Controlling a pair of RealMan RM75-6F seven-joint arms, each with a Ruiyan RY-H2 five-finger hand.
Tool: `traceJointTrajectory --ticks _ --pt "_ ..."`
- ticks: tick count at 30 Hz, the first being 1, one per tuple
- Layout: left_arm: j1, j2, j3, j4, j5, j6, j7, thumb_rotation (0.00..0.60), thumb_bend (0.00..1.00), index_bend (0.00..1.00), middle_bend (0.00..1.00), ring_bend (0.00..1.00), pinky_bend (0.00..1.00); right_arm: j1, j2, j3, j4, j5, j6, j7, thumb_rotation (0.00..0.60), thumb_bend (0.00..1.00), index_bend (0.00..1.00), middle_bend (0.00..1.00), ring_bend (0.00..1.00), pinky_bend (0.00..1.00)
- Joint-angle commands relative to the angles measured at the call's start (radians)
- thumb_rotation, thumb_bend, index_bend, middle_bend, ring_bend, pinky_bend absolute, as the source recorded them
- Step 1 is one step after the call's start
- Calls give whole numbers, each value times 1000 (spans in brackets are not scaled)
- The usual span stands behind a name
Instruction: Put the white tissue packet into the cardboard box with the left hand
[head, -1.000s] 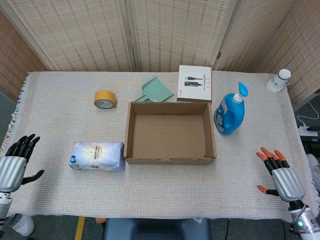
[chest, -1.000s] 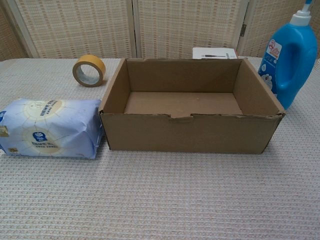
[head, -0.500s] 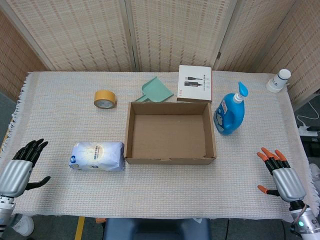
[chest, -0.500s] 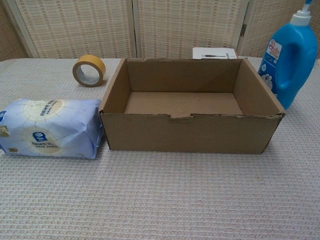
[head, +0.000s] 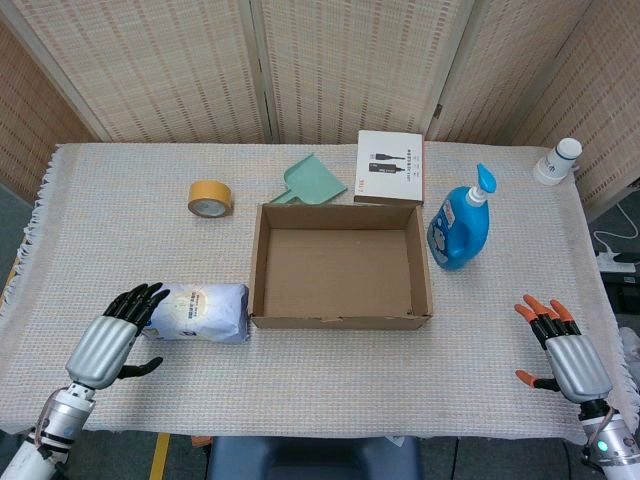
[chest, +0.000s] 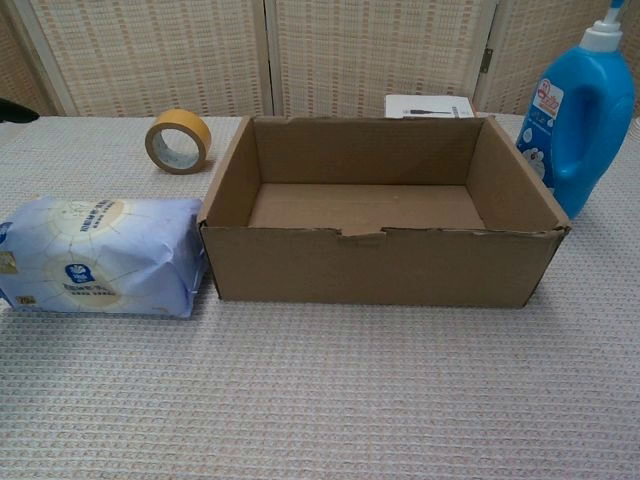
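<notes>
The white tissue packet (head: 196, 311) lies flat on the woven cloth just left of the open, empty cardboard box (head: 341, 320); the chest view shows the packet (chest: 100, 256) almost touching the box wall (chest: 380, 270). My left hand (head: 112, 338) hovers at the packet's left end, fingers spread and empty, its dark fingertips (head: 145, 296) close to the packet. A dark fingertip (chest: 18, 110) pokes in at the chest view's left edge. My right hand (head: 563, 350) stays at the table's front right, fingers apart, holding nothing.
A yellow tape roll (head: 210, 198) lies behind the packet. A green scoop (head: 314, 182) and a white product box (head: 389, 167) sit behind the cardboard box. A blue detergent bottle (head: 461, 228) stands right of it, and a small white bottle (head: 557, 160) at far right.
My left hand has moved right and inward from the table's left edge to the packet's left end. The packet, box and right hand have not moved.
</notes>
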Motion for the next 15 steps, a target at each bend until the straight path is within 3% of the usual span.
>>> traceJointTrajectory --ticks 1,9,15 --pt "-41 -52 -21 33 -14 -40 41 600 171 0 0 0 119 1 0 2 2 3 -2 1 600 0 115 0 0 0" --pt "-116 -68 -46 -10 -151 -161 160 600 174 0 0 0 112 4 -6 9 11 19 -15 -5 600 0 115 0 0 0" --pt "-160 -105 -60 -1 -203 -196 212 600 173 0 0 0 108 5 -7 12 16 26 -21 -3 600 0 114 0 0 0"
